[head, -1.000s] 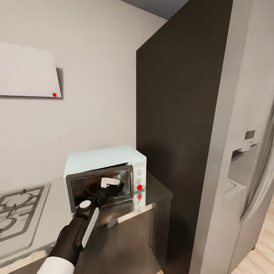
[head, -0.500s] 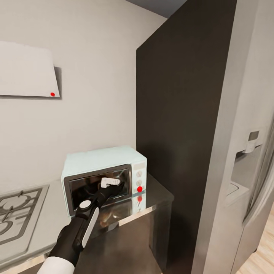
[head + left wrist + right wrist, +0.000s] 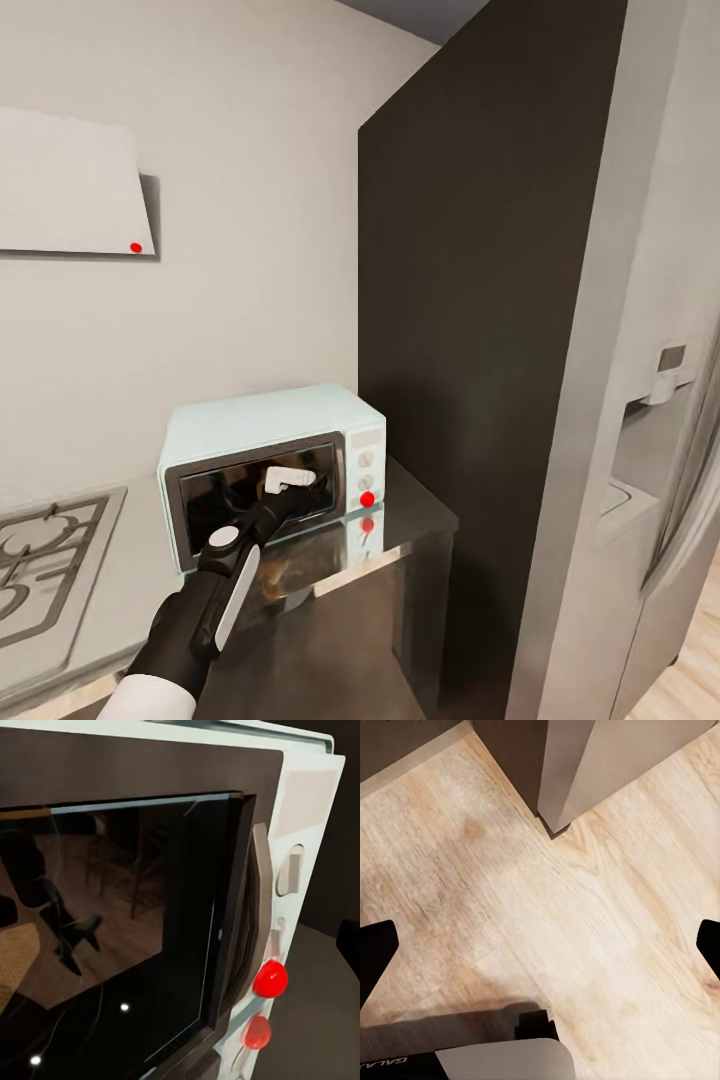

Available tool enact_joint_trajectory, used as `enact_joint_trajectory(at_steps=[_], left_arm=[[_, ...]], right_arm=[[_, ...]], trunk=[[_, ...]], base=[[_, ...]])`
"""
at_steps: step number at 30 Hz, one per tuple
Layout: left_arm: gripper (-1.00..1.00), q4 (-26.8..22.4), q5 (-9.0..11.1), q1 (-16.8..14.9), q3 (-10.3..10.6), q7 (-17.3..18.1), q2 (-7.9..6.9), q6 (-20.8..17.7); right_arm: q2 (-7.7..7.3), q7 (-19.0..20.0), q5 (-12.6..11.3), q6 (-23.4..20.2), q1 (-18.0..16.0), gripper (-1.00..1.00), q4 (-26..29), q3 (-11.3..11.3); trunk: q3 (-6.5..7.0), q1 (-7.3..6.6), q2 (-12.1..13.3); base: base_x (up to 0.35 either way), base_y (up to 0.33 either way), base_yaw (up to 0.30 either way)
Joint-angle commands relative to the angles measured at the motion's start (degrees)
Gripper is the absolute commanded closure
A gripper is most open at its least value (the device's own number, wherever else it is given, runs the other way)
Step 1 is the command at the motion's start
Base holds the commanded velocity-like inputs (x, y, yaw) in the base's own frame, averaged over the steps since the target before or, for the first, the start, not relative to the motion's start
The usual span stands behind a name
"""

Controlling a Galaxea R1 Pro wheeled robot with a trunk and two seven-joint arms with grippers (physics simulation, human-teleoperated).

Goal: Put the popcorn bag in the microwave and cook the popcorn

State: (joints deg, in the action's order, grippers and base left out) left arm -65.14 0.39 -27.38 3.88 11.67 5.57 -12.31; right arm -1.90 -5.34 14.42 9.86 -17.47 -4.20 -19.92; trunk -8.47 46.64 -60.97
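Your left claw [image 3: 292, 479] is at the microwave [image 3: 270, 462] door, right in front of the dark glass. You can't tell from the head view whether it's open or closed; the left wrist view shows it wide open, with a fingertip at the right edge, plus the door handle [image 3: 259, 907], the knobs and the red light [image 3: 270, 979].

Change over the last second: the microwave door looks further shut than it was. A second ago it stood ajar, with the shiny lining showing behind the claw; now the glass sits nearly flush with the front. The head camera has also shifted a bit, so the hob [image 3: 45, 560] left of the microwave slides slightly left; that's the view moving, not the things.

The bag isn't on the table [image 3: 400, 520] around the microwave. There's a tan patch behind the glass in the wrist view, but it could be a reflection, so I can't tell whether the bag is inside.

Your right claw [image 3: 540, 945] hangs wide open over the wood floor [image 3: 585, 907], holding nothing.

Judgement: the door-closing step is about done, and the heat knob is likely next.
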Motion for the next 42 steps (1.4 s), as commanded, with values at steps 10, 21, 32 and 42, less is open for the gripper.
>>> enact_joint_trajectory(at_steps=[10,21,32,42], left_arm=[[-1.0,-0.08,0.05,-0.04,-0.1,0.19,0.03,-0.35],[-1.0,-0.08,0.05,-0.04,-0.1,0.12,-0.09,-0.17],[-1.0,7.86,0.13,-0.12,-0.73,-6.01,-1.93,6.88],[-1.0,57.52,0.13,-0.13,-0.69,-8.46,-3.56,20.85]], right_arm=[[-0.04,-0.29,0.61,0.42,-0.11,-1.0,-0.29,-0.4],[-0.04,-0.37,0.61,0.57,-0.11,-1.0,-0.29,-0.42],[-0.04,-0.38,0.69,0.94,-0.11,-1.0,-0.29,-0.14],[-0.04,-0.38,0.69,0.93,-0.11,-1.0,-0.29,-0.03]], trunk=[[-0.08,0.01,-0.06],[-0.08,0.01,-0.06],[-0.08,0.01,-0.06],[-0.08,0.01,-0.06]], base=[[-0.105,0.0,0.0],[-0.341,0.0,0.0],[-0.345,0.0,0.0],[-0.258,0.0,0.0]])
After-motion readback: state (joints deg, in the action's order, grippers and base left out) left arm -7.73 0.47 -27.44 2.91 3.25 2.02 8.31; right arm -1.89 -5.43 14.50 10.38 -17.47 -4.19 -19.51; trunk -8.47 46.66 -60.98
